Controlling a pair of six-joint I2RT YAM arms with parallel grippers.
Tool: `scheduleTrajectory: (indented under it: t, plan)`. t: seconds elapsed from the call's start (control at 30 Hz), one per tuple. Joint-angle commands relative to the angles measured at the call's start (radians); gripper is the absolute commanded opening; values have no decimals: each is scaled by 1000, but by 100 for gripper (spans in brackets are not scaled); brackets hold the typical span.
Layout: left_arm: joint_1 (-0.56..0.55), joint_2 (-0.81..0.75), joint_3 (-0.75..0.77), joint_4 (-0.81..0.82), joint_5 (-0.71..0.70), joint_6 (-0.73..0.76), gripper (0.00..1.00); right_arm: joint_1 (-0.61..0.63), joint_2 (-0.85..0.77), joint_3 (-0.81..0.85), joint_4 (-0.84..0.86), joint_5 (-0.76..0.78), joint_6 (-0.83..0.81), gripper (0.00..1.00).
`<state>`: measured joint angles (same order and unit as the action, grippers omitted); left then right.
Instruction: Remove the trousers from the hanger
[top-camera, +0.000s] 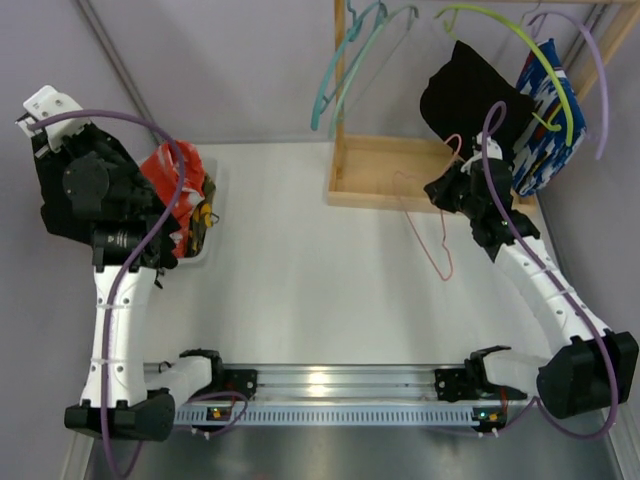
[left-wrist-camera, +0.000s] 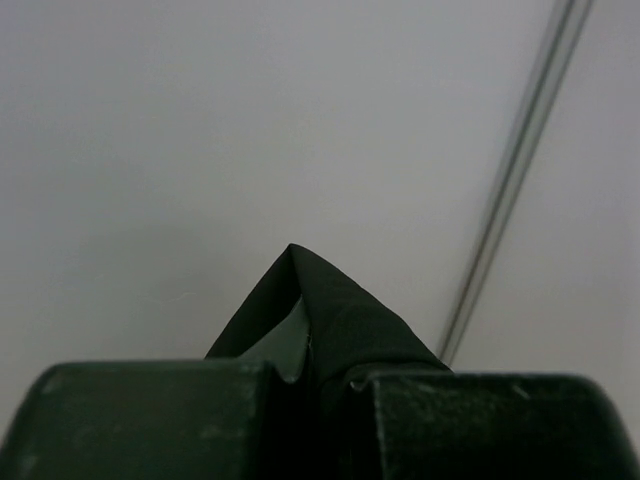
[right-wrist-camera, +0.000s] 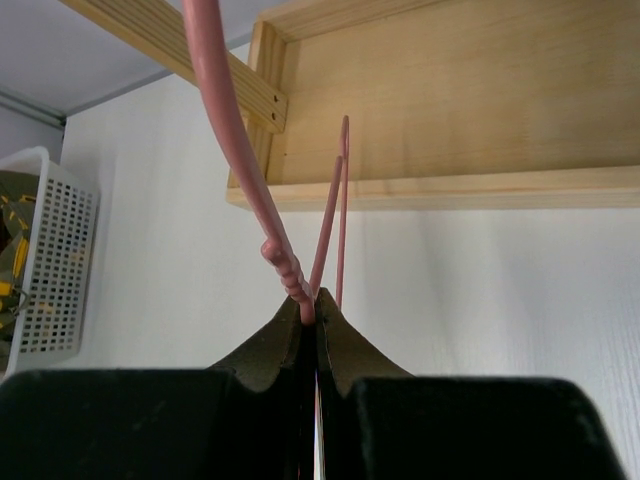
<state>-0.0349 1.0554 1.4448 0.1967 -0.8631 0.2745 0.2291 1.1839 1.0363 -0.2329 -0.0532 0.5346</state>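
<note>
My right gripper (right-wrist-camera: 318, 300) (top-camera: 446, 186) is shut on the neck of a bare pink hanger (top-camera: 432, 238) (right-wrist-camera: 232, 120), held over the table beside the wooden frame. Nothing hangs on it. Black trousers (top-camera: 468, 92) hang from the rack at the back right. Red-orange trousers (top-camera: 168, 186) and a camouflage pair (top-camera: 204, 216) lie in the white basket (top-camera: 198, 258) at the left. My left gripper (left-wrist-camera: 300, 300) is raised by the basket, facing the grey wall. It is shut, with a black cloth between its fingers.
A wooden frame (top-camera: 380, 172) lies at the back of the table. Above it hang teal hangers (top-camera: 350, 60), a yellow-green hanger (top-camera: 540, 60) and a blue-and-white garment (top-camera: 548, 112). A metal rail (top-camera: 340, 385) runs along the near edge.
</note>
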Motion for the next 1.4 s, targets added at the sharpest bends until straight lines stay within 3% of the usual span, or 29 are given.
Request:
scheduleTrajectory:
  t: [0.0,0.37,0.5,0.8,1.0,1.13,1.23,1.27,1.37]
  plan:
    - [61,29,-18,211,-47,132,0,15,-1,56,32,-28,2,0]
    - [267,233,-63,260,96,112,0,15,-56,61,32,-79,-45,0]
    - [265,259,-154,260,219,80,0,15,-87,68,38,-92,-53,0]
    - [198,383,-392,256,298,42,0,15,-129,158,14,-146,-88,0]
    - [121,457,-463,221,254,42,2,16,-124,254,-9,-171,-111,0]
    - [115,450,-475,86,254,-27,10,15,-112,292,-16,-183,-119,0]
    - [115,401,-486,-15,305,-78,22,15,-86,336,-20,-197,-114,0]
    - [115,378,-494,-34,355,-80,37,16,-80,349,-29,-201,-111,0]
    - [115,253,-515,-45,421,-93,60,15,-41,410,-43,-182,-108,0]
